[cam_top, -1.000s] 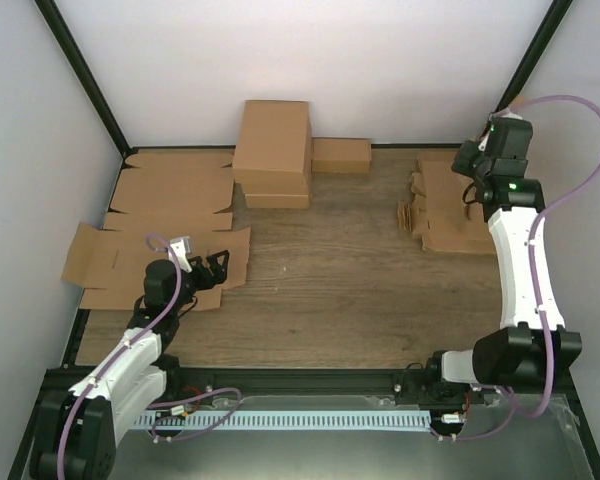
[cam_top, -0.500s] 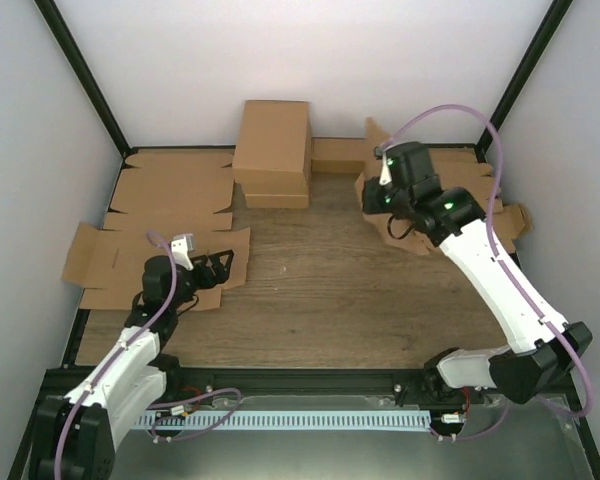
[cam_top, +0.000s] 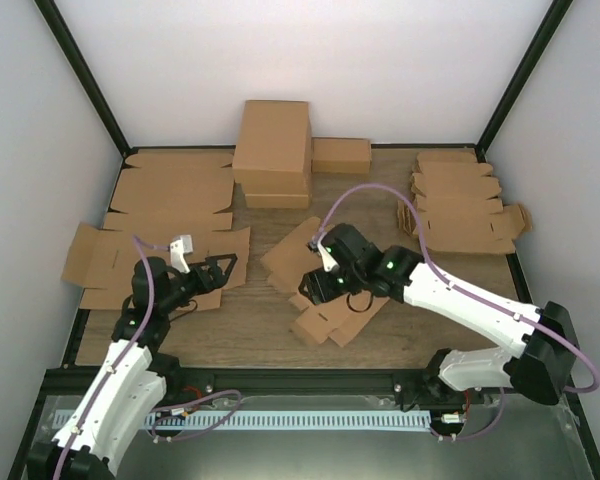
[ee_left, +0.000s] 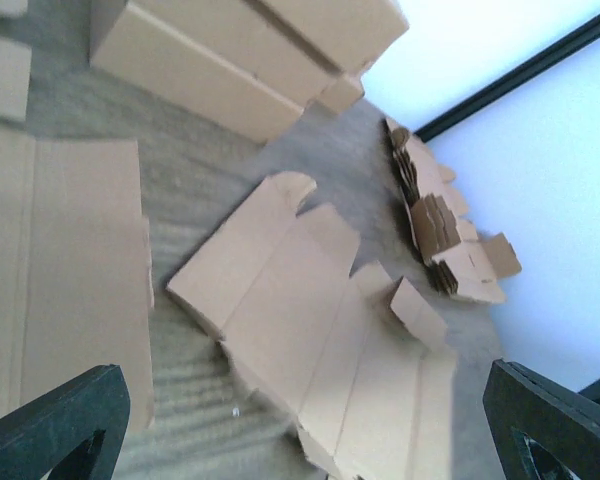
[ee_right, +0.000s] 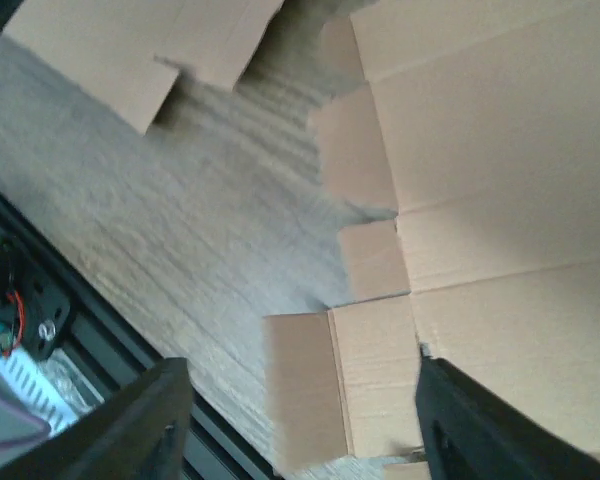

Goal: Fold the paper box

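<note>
The paper box (cam_top: 332, 318) is a flat brown die-cut blank lying on the wooden table near the middle. It also shows in the left wrist view as the paper box (ee_left: 310, 320) and fills the upper right of the right wrist view as the paper box (ee_right: 480, 180). My right gripper (cam_top: 315, 287) hovers over the blank's left part, open. Its fingers (ee_right: 140, 425) stand wide apart above a small flap and grip nothing. My left gripper (cam_top: 223, 268) is open to the left of the blank, apart from it and pointing toward it, with its fingers (ee_left: 55, 425) spread wide.
A stack of flat blanks (cam_top: 460, 205) lies at the back right. A large carton (cam_top: 272, 150) and a small folded box (cam_top: 341, 155) stand at the back. Big flat cardboard sheets (cam_top: 170, 190) cover the left side. A black rail (cam_top: 300, 375) runs along the near edge.
The right arm swung from the back-right stack to the table's middle with a blank, laid it down, and its gripper opened. The left arm shifted only slightly.
</note>
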Controlling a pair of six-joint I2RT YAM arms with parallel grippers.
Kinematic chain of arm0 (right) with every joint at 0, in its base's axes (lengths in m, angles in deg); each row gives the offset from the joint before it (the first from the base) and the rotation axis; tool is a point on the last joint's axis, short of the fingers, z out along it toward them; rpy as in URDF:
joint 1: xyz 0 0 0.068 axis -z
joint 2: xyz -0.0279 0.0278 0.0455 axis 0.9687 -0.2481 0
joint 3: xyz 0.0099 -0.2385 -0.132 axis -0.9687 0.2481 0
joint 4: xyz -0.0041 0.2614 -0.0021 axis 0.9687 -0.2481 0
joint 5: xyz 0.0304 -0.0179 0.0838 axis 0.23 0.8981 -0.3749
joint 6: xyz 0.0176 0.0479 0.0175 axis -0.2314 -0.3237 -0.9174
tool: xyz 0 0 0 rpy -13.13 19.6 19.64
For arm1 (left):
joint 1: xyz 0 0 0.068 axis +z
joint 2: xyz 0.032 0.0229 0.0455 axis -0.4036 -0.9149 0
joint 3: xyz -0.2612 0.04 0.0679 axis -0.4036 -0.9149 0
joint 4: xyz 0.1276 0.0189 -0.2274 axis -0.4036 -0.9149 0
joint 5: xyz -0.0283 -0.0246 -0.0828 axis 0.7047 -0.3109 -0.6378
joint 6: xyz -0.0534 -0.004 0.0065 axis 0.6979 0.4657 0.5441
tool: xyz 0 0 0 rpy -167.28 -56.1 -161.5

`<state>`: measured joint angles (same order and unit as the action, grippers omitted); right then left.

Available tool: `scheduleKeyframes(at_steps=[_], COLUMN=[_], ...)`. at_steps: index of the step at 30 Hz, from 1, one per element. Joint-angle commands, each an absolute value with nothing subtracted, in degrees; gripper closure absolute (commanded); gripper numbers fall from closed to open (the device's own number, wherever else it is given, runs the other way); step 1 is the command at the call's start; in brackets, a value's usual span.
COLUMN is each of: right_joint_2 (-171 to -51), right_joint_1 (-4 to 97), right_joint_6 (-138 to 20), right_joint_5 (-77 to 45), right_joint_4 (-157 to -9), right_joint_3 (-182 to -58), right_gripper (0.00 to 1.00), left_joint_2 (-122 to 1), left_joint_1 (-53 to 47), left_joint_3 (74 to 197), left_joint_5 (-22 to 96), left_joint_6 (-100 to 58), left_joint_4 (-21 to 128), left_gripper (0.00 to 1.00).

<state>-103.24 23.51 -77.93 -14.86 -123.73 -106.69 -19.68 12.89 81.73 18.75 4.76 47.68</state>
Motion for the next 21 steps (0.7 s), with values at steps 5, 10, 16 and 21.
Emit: scheduleKeyframes(at_steps=[5, 10, 16, 21], right_joint_2=[-97.15, -95.25, -89.55, -89.45], right_joint_1=[26.98, 36.94, 43.82, 46.21], right_joint_6=[-80.74, -81.03, -84.83, -86.82], right_joint_5=[-17.72, -19.55, -16.93, -9.87], right_joint_4=[-113.52, -108.6, -103.18, -104.04], right_joint_3=[-97.24, -90.15, -80.97, -78.7], right_gripper=[0.27, 0.27, 0.22, 0.15], left_joint_2=[-21.79, -23.86, -30.49, -39.99], left_joint_1=[12.16, 8.4, -2.38, -10.63], left_joint_3=[81.49, 81.38, 81.16, 83.7], left_joint_5=[11.44, 13.12, 21.05, 30.13], left_joint_6=[9.83, 11.61, 17.41, 20.44], left_joint_4=[41.11, 41.13, 48.27, 51.68], left_gripper=[0.01, 0.03, 0.07, 0.14])
